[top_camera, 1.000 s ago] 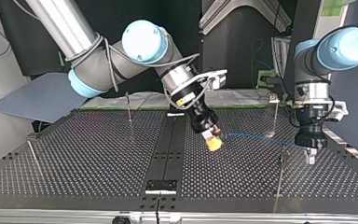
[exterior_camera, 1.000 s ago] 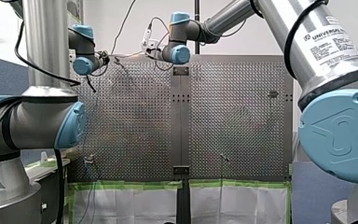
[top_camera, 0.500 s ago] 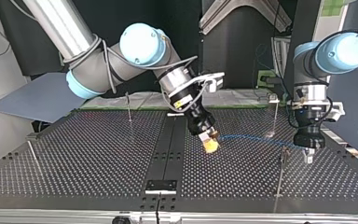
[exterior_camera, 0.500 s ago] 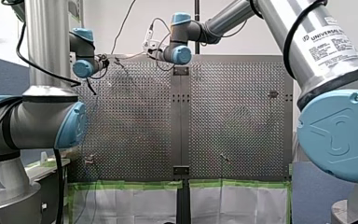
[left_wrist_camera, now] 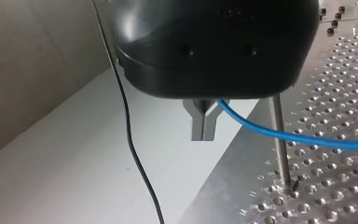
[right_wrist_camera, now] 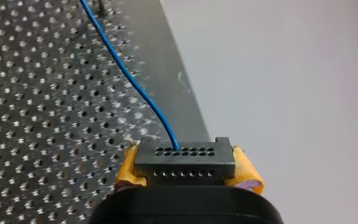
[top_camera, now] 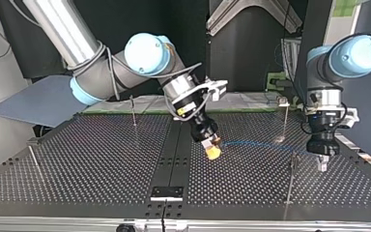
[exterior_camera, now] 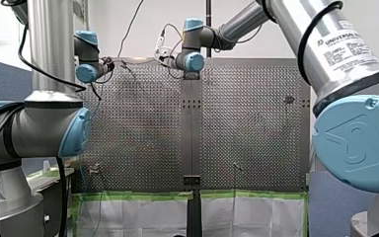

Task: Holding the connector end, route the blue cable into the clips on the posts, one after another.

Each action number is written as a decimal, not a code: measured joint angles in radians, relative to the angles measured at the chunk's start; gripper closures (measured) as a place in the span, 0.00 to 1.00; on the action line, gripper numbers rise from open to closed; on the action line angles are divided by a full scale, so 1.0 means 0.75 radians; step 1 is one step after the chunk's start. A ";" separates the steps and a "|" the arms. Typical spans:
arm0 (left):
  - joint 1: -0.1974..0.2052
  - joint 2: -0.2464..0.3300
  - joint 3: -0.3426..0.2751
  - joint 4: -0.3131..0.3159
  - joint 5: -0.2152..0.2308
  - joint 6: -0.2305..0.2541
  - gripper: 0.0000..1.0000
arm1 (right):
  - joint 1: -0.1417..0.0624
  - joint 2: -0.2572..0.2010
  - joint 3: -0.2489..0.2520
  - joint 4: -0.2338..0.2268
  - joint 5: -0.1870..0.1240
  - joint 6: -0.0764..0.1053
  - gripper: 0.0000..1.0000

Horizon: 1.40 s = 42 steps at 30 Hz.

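My right gripper (top_camera: 213, 152) hangs over the middle of the perforated table (top_camera: 101, 159), its yellow pads (right_wrist_camera: 248, 176) shut on the black connector (right_wrist_camera: 185, 161). From the connector the blue cable (top_camera: 265, 145) runs low across the table toward the top view's right, to my left gripper (top_camera: 322, 163). In the left wrist view the metal fingers (left_wrist_camera: 196, 127) of my left gripper (left_wrist_camera: 203, 135) are pressed together, and the blue cable (left_wrist_camera: 279, 134) comes out at their base. It passes a thin post (left_wrist_camera: 279, 140) beside the gripper. That post (top_camera: 292, 169) stands just left of my left gripper in the top view.
More thin posts stand on the table: one at the far right (top_camera: 286, 118), one at the far middle-left (top_camera: 133, 111), one at the left edge (top_camera: 34, 162). A black centre rail (top_camera: 174, 154) divides the table. A loose black wire (left_wrist_camera: 130, 140) hangs beside the left gripper.
My right gripper has carried the connector a little toward the top view's left, drawing the cable along. My left gripper has stayed almost in place.
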 joint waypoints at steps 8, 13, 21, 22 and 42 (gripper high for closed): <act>0.017 -0.042 0.017 0.055 0.033 -0.073 1.00 | -0.001 0.019 0.000 -0.008 -0.003 -0.002 1.00; 0.002 -0.052 0.063 0.067 0.040 -0.113 1.00 | -0.002 0.020 0.000 -0.018 -0.001 0.000 1.00; -0.025 -0.097 0.087 0.067 0.057 -0.119 1.00 | -0.011 0.020 -0.001 -0.022 0.003 0.003 1.00; -0.028 -0.100 0.087 0.065 0.056 -0.116 1.00 | -0.013 0.020 -0.001 -0.022 0.003 0.003 1.00; -0.035 -0.150 0.088 0.061 0.046 -0.105 1.00 | -0.041 0.023 -0.001 -0.020 0.031 -0.003 1.00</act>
